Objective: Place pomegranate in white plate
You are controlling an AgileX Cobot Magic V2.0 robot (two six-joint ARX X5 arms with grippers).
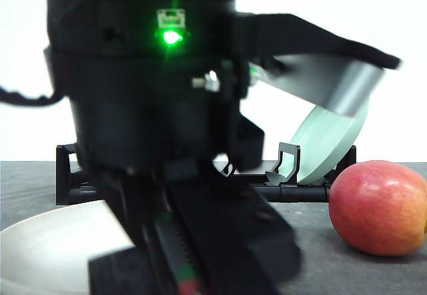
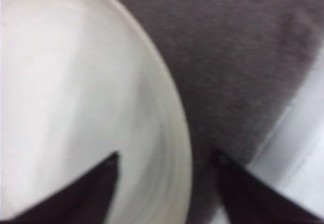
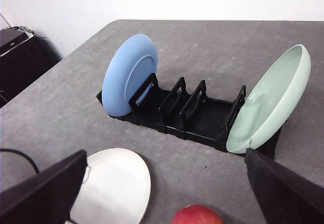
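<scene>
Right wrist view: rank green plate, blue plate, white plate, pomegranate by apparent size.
1. pale green plate
2. blue plate and white plate: look alike, and the white one is nearer and cropped, so unranked
3. pomegranate, mostly cut off by the frame edge

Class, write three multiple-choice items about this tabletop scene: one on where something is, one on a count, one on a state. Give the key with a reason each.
1. Where does the white plate lie?
A. flat on the table
B. upright in the rack
C. on top of the green plate

2. How many plates stand in the black rack?
A. none
B. two
C. four

3. What is the state of the left claw?
A. shut on the pomegranate
B. shut on a plate
C. open

Key: 1 A, it lies flat on the grey table in front of the rack. 2 B, the blue plate and the pale green plate. 3 C, its fingers stand apart, while the pomegranate sits untouched on the table.
</scene>
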